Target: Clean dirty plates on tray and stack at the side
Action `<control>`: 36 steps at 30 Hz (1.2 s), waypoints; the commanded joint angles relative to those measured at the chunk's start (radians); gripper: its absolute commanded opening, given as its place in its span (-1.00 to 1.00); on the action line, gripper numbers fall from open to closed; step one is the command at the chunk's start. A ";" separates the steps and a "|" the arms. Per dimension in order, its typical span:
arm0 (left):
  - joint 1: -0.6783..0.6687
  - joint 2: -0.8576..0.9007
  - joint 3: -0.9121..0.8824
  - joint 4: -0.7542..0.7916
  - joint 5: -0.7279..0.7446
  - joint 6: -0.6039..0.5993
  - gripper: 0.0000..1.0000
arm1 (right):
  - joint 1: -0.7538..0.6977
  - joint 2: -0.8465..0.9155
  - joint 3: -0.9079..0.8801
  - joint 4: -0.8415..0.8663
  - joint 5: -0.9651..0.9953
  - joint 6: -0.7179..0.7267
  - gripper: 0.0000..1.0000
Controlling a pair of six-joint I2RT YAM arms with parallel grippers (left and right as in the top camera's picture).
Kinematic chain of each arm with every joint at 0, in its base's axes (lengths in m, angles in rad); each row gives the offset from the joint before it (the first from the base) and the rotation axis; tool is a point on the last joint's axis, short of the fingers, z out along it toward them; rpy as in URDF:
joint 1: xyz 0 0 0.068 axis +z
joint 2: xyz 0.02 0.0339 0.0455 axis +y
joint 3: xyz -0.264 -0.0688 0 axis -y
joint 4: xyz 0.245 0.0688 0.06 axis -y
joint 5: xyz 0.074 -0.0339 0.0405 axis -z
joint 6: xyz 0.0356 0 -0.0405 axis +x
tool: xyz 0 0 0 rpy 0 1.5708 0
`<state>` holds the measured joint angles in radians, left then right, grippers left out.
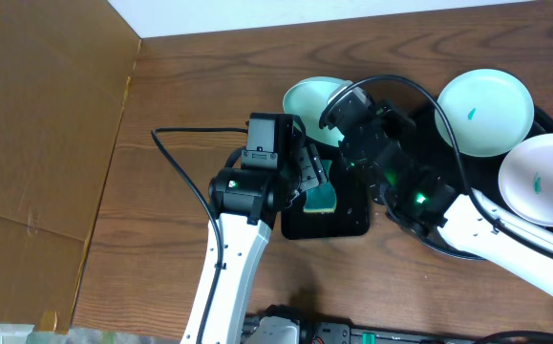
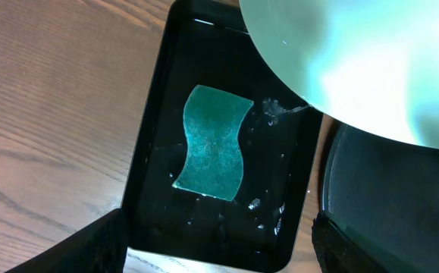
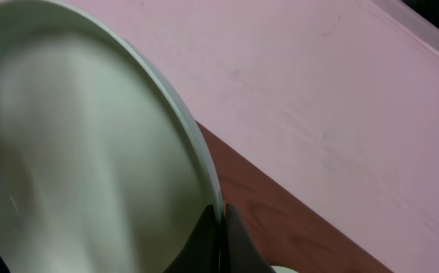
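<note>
Over the brown wood-grain table (image 1: 190,86), between cardboard (image 1: 37,115) and white wall (image 1: 352,14), the right gripper (image 3: 221,227) pinches a tilted mint plate (image 3: 90,152) by its rim; the left gripper (image 2: 215,246) hangs spread above the sponge (image 2: 213,144); another mint plate (image 1: 483,112) and a white plate (image 1: 543,179) lie on the round tray (image 1: 546,119)

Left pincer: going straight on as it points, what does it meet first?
Probably the sponge in the small tray, roughly centred ahead of the open left pincer; depth is unclear.

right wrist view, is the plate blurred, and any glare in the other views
Right wrist view: the held plate is smeared soft, with no crisp edge. Left wrist view: it glares pale and blurry, while the sponge is sharp. Overhead view: evenly lit, crisp.
</note>
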<state>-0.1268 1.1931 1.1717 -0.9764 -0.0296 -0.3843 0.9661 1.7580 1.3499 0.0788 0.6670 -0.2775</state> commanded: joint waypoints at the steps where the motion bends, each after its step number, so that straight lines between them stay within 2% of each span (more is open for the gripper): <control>1: 0.004 -0.003 0.019 -0.003 -0.005 0.010 0.56 | 0.008 -0.015 0.016 0.009 0.029 -0.019 -0.98; 27: 0.004 -0.003 0.019 -0.003 -0.005 0.010 0.56 | 0.010 -0.015 0.016 0.007 0.040 -0.019 -0.98; 36: 0.004 -0.003 0.019 -0.003 -0.005 0.010 0.57 | 0.010 -0.015 0.016 -0.053 0.039 0.022 -0.98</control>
<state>-0.1268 1.1931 1.1717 -0.9764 -0.0296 -0.3843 0.9661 1.7580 1.3499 0.0319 0.6891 -0.2920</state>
